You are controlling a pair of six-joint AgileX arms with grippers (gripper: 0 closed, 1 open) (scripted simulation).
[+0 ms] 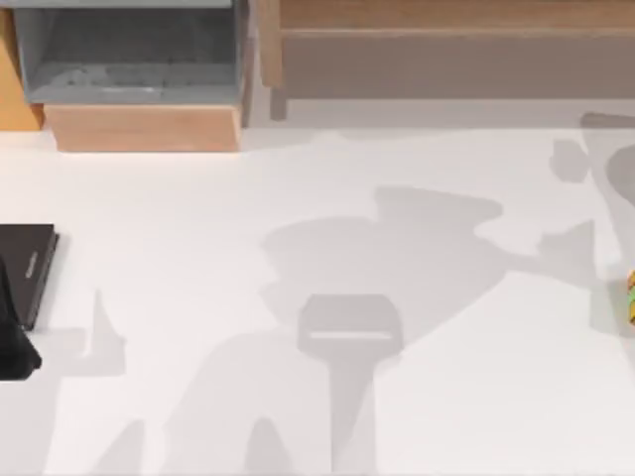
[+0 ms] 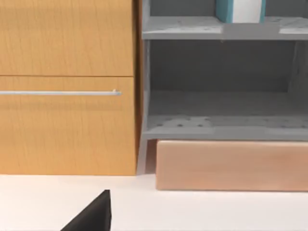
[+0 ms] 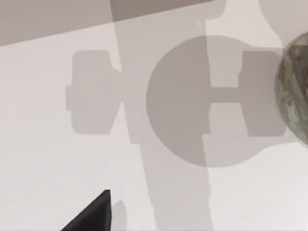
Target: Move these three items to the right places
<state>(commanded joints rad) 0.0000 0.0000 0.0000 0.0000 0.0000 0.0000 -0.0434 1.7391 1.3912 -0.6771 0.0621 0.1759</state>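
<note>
Teal-covered book (image 2: pixel 239 10) stands upright on the upper grey shelf (image 2: pixel 221 28) at the far left, beside the orange-wood cabinet (image 2: pixel 67 86). A small orange-yellow-green object (image 1: pixel 630 296) sits at the table's (image 1: pixel 298 198) right edge. The speckled round object (image 3: pixel 294 94) lies on the white tabletop. A black slab (image 1: pixel 28 268) rests at the left edge. Whether either gripper is clenched or released, I cannot tell.

White table (image 1: pixel 298 198) fronts a grey shelf unit (image 1: pixel 139 59).

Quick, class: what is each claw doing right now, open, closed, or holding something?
Left claw: cannot be told; just a dark tip shows, near the cabinet.
Right claw: cannot be told; a dark tip shows above the table.
</note>
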